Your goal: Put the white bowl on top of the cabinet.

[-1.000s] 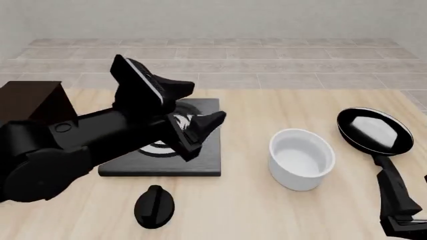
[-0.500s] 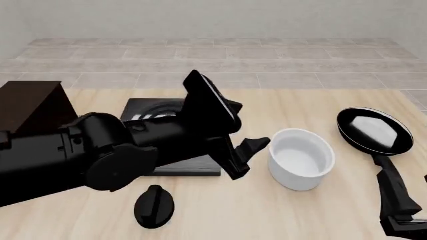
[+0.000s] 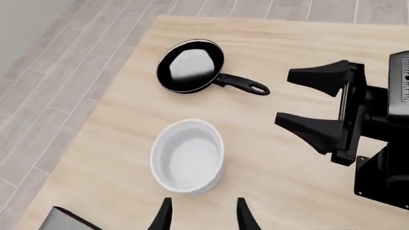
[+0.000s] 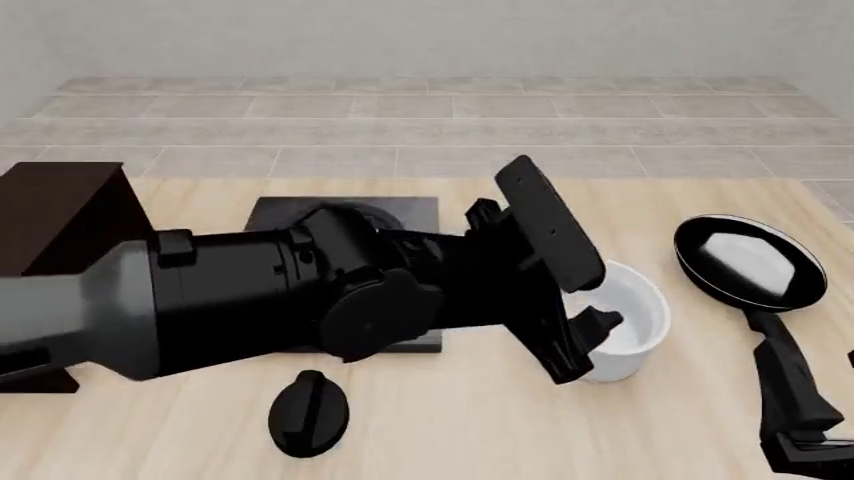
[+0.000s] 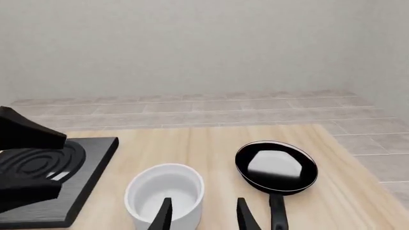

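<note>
Left gripper (image 4: 587,345), jaws spread and empty, sits just at the bowl (image 4: 627,318) mid-table between stove (image 4: 400,215) and pan (image 4: 747,262), nearer than the parked right gripper (image 3: 313,108), also spread; cabinet (image 4: 60,205) far left.

I count one white bowl (image 4: 627,320) right of center in the front view, and one black frying pan (image 4: 745,260) at the right edge. One dark cabinet (image 4: 60,215) stands at the left edge, one black stove plate (image 4: 287,213) lies near the middle, and one black knob-like piece (image 4: 308,412) sits low in the frame. All rest on one counter (image 4: 467,430). I have two tools: the left one (image 4: 577,345), the right one (image 3: 313,103).
</note>
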